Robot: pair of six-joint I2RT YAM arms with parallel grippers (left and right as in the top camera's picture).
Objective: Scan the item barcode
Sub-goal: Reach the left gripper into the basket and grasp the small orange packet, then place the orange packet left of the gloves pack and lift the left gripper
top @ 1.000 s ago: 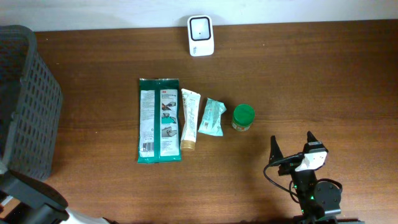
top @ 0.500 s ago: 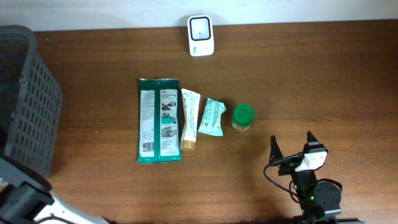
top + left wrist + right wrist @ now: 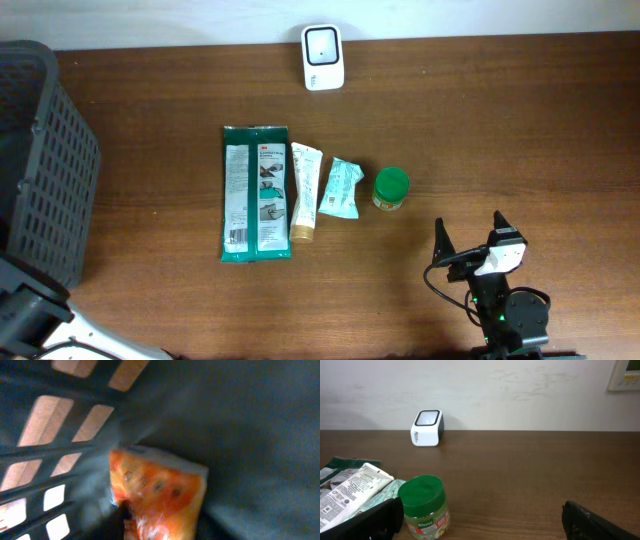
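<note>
Overhead, the right arm (image 3: 520,318): black housing w/ a white block (image 3: 498,260) near the wrist, a small green light (image 3: 497,318) lower down, a thin black cable (image 3: 436,284) looping off one side, and two black pointed fingers (image 3: 440,238). The left arm (image 3: 28,318), at frame's edge: black link joined to a white section (image 3: 110,350). Right wrist cam shows those fingers as matte black w/ blunt edges.
</note>
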